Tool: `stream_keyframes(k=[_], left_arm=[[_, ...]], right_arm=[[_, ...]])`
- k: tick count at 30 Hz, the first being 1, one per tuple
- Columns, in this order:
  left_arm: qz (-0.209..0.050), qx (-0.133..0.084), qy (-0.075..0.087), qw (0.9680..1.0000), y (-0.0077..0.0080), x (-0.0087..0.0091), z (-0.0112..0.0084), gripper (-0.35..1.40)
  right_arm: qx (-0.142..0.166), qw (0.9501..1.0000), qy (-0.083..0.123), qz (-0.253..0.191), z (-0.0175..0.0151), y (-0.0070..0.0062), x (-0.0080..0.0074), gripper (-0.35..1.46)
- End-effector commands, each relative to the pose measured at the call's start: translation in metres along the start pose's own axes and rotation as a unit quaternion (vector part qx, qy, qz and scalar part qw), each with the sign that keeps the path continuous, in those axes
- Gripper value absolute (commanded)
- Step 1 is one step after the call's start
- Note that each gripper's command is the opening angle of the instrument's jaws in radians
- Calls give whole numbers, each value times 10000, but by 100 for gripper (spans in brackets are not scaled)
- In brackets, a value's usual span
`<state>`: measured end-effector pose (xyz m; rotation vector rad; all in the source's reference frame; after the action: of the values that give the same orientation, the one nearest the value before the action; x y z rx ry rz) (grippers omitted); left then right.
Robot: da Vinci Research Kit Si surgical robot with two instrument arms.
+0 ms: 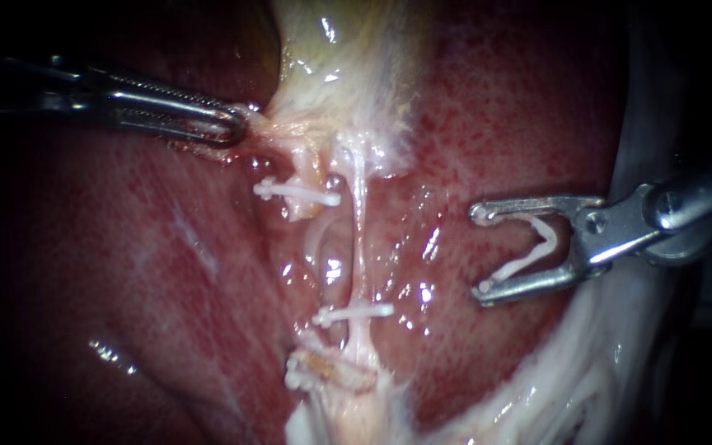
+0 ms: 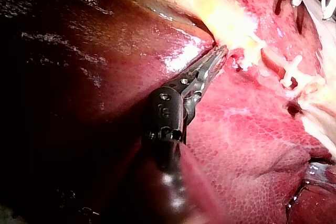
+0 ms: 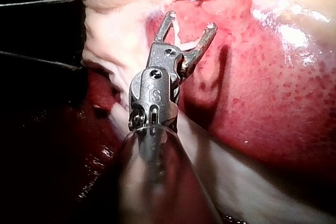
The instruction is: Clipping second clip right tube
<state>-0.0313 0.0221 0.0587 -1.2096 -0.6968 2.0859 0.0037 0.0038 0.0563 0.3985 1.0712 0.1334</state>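
Right tool — white clip within

My left instrument comes in from the left, jaws on the gallbladder's lower edge. Below that, the right tube runs down over the liver, with a clip across its lower part. My right instrument stands off to its right, a loaded clip between its jaws.

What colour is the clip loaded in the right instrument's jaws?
White clip, best seen in the endoscope view.

My left instrument pinches tissue; my right instrument, jaws spread wide, holds a clip.
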Motion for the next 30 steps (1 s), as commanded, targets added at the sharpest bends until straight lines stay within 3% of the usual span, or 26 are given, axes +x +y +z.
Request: stream_keyframes(k=[1,6,9,12,21,30], left_arm=[[-7,-1,4,10000,0,0,-1,-35],[-20,137,76,9999,3,20,-40,-35],[-16,187,118,9998,4,24,-53,-35],[11,191,118,9997,4,23,-54,-35],[11,200,121,9997,4,24,-51,-35],[12,201,121,9997,4,23,-51,-35]], right_arm=[[-1,10000,0,0,0,0,0,50],[13,10000,4,0,1,0,1,50],[51,10000,15,1,2,0,2,50],[152,9999,44,4,8,1,6,50],[508,9924,174,1105,59,4,13,50],[674,9829,210,1699,127,8,-3,50]])
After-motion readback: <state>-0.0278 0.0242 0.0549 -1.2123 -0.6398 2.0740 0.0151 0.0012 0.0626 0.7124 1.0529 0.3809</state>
